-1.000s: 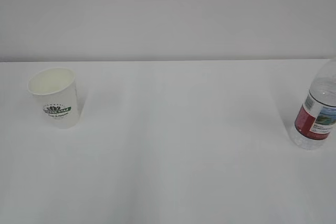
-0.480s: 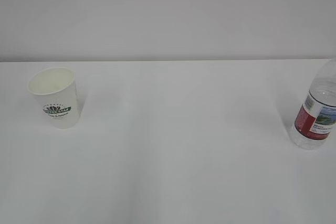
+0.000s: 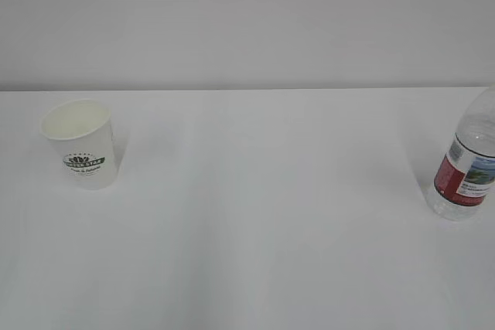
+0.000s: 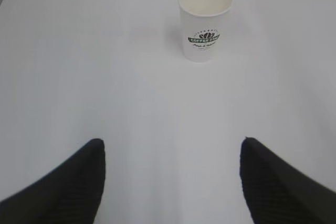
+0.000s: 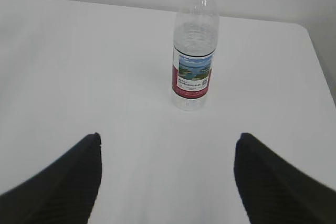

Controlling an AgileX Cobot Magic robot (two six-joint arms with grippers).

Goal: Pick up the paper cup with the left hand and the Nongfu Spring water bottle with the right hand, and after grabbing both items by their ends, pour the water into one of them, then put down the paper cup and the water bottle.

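Hands both spread and empty: left hand (image 4: 170, 153) faces the upright paper cup (image 4: 205, 22) well ahead on the bench (image 4: 105, 77), right hand (image 5: 168, 150) faces the standing Nongfu Spring water bottle (image 5: 194, 51).

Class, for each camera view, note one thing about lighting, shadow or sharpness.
Exterior view: flat, washed-out light; the paper cup casts a faint shadow to its right. Left wrist view: the left hand shows dark and soft-edged. Right wrist view: the Nongfu Spring water bottle label reads fairly sharp.
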